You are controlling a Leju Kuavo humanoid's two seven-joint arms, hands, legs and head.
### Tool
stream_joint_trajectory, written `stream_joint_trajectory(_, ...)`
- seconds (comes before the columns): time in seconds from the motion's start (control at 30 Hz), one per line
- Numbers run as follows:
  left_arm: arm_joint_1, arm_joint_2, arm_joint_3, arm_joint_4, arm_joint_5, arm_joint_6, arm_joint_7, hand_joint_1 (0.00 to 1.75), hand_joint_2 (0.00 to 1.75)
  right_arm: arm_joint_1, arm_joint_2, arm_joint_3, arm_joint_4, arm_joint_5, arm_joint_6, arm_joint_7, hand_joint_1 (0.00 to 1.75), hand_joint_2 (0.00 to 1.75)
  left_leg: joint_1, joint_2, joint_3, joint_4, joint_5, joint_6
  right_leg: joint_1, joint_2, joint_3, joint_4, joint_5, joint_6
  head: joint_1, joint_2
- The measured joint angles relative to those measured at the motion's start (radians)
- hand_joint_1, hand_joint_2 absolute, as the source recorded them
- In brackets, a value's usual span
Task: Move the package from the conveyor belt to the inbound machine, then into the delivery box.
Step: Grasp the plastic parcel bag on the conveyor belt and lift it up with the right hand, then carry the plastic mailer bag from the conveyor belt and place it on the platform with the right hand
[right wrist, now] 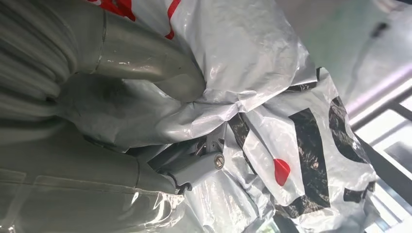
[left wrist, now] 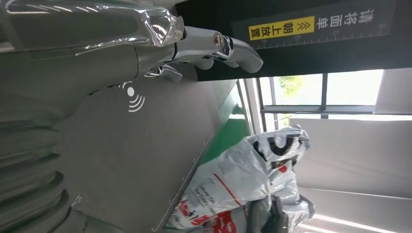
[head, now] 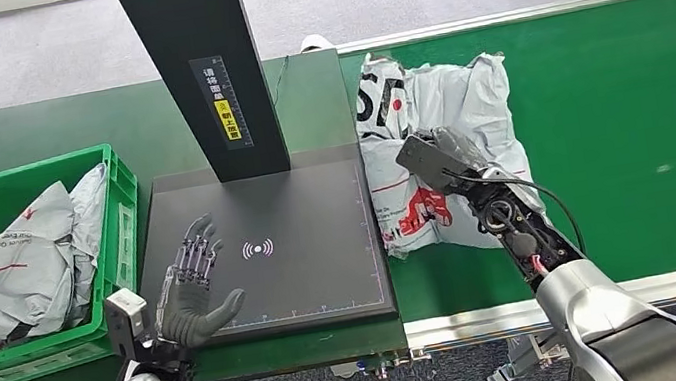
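Note:
A crumpled white plastic package (head: 442, 99) with black and red print is held up above the green conveyor belt (head: 629, 137), at its left end beside the inbound machine. My right hand (head: 446, 159) grips the package's middle. In the right wrist view its thumb (right wrist: 180, 77) and fingers (right wrist: 194, 167) dig into a fold of the package (right wrist: 291, 97), gripping the plastic. My left hand (head: 195, 288) hovers open, fingers spread, over the front left corner of the machine's black scan plate (head: 316, 275). The left wrist view has the package (left wrist: 243, 174) beyond the plate's edge.
The machine's black column (head: 200, 70) rises at the back of the plate. Left of the plate stands a green delivery box (head: 116, 183) holding several white packages. Metal rails edge the belt at front and back.

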Motion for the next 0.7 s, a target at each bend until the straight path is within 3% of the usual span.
stream_joint_trajectory(0.3,-0.007,0.013,0.005,0.01,0.006,0.0,-0.037,0.0,1.75,-0.001,0.029,-0.061,-0.064,-0.16,-0.065,-0.167,1.75,1.75,0.0,0.0,0.0,0.0,0.0,0.0,0.0,0.0,-0.001,0.0,0.0,0.0,0.0,0.0)
stream_joint_trajectory(0.7,-0.049,0.026,0.004,0.066,0.014,-0.004,-0.069,0.0,1.75,0.002,0.072,-0.058,-0.074,-0.195,-0.008,-0.247,1.75,1.75,0.0,0.0,0.0,0.0,0.0,0.0,0.0,0.0,-0.001,0.0,0.0,0.0,0.0,0.0)
